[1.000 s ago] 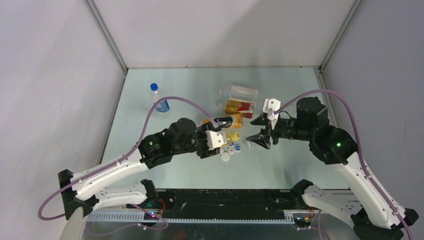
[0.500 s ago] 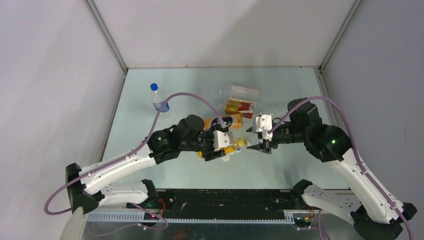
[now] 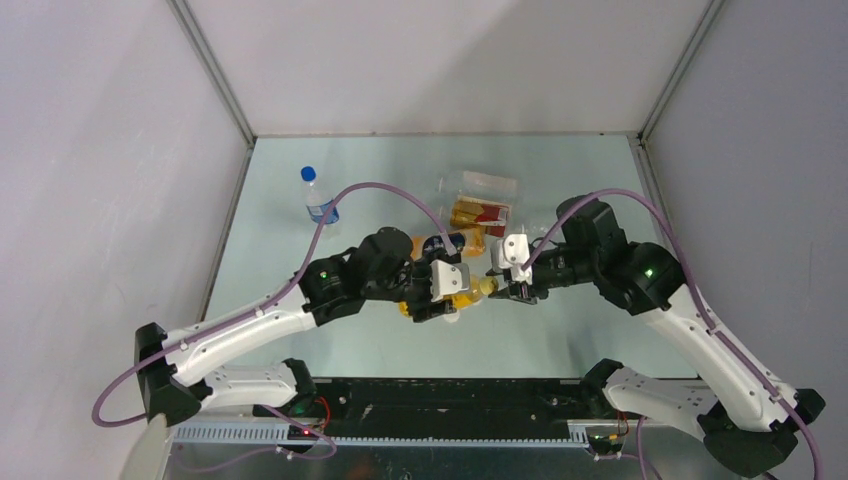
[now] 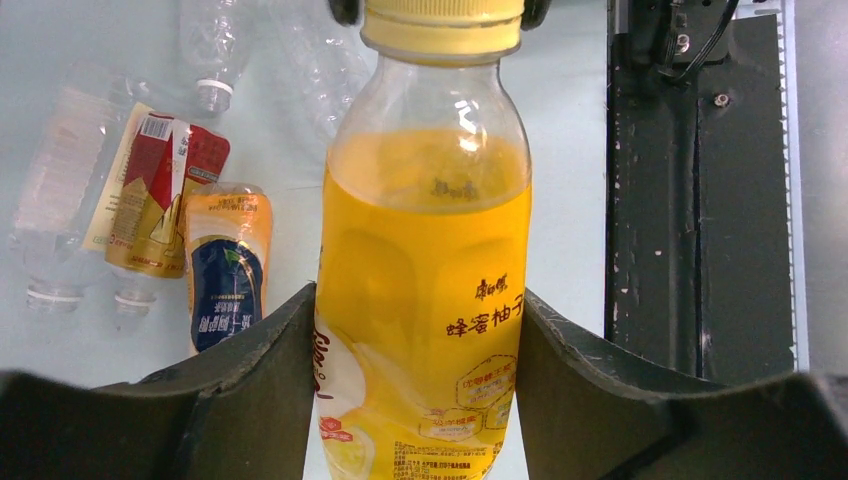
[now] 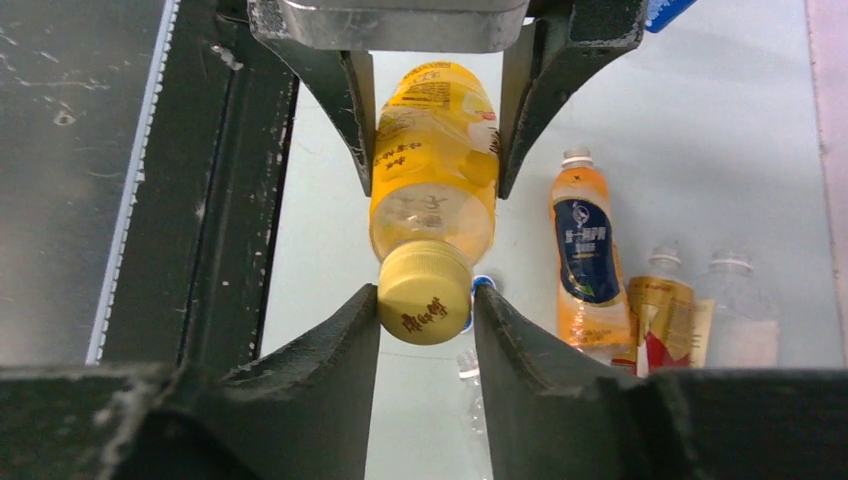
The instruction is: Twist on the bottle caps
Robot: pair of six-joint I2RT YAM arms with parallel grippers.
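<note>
Bottle: the orange-yellow bottle [image 4: 420, 290] is held off the surface [image 3: 330, 170], between the two arms near the middle, neck pointing right.
Left gripper [image 4: 415, 330]: jaws pinch the bottle's body, one on each side of the label.
Cap: the yellow cap [image 5: 425, 293] sits on the neck; how far it is threaded cannot be told.
Right gripper [image 5: 427, 310]: jaws stand at the cap's two sides, touching or all but touching it.
Step in hand: turning the cap tight.
How to do it well: keep the wrist in line with the neck, grip the cap's ribbed wall only, twist while the left side holds firm.
Risk: a skewed cap cross-threads; too hard a squeeze dents the body.
Others: uncapped bottles [image 4: 225, 270] lie farther back.
</note>
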